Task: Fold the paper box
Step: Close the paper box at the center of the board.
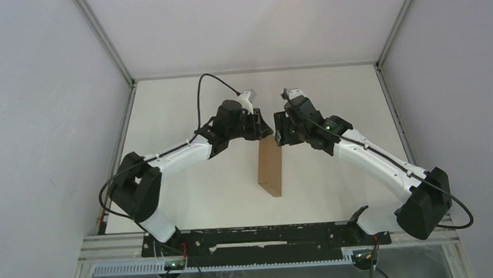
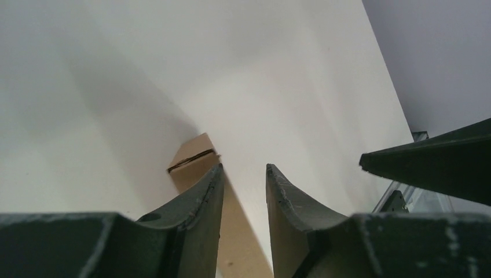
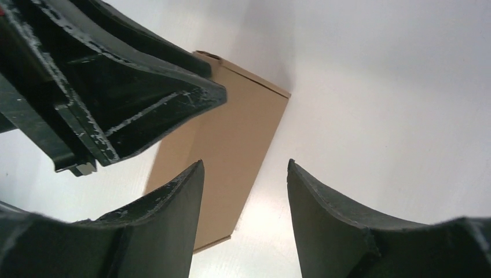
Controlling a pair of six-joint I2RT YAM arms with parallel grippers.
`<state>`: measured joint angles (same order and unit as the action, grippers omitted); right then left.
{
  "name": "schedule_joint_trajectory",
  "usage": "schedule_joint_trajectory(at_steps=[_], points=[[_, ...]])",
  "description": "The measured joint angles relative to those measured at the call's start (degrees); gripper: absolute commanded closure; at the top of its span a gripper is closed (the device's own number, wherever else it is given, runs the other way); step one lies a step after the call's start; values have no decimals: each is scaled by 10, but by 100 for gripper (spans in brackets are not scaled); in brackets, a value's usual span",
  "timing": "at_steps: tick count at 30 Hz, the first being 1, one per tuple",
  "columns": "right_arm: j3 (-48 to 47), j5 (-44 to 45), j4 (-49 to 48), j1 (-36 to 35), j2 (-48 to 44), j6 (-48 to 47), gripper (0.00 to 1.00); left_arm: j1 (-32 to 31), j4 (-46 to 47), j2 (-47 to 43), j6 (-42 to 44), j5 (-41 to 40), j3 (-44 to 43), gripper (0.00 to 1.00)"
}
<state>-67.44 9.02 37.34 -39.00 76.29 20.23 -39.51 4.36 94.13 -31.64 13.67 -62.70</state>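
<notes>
We see a white table [image 1: 190, 199] where the left arm [image 1: 175, 157] and the right arm [image 1: 376, 161] meet over its middle. The paper box [image 1: 270, 166] stands on end there, its top end close to both grippers. The left gripper [image 2: 244, 169] has its fingers a narrow way apart, and the right gripper [image 3: 244, 165] has them wider. Neither holds anything. We judge the folding almost done, so the best move is lifting both grippers straight up without nudging the box. The box is a slim, closed slab of plain brown cardboard with crisp edges. One end flap shows a thin dark gap.
</notes>
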Motion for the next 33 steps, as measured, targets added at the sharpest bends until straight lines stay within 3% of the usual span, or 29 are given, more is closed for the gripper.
schedule_joint_trajectory(at_steps=[12,18,25,33], points=[[68,-43,-12,45,11,4,36,14,23,-31,-4,-15,128,63],[112,-66,-15,31,28,8,40,45,5,-79,-2,-35,171,63],[126,-44,-11,-94,15,38,42,140,-13,-149,9,-53,184,63],[148,-7,-11,-264,-12,123,38,170,-67,-3,48,-24,27,52]])
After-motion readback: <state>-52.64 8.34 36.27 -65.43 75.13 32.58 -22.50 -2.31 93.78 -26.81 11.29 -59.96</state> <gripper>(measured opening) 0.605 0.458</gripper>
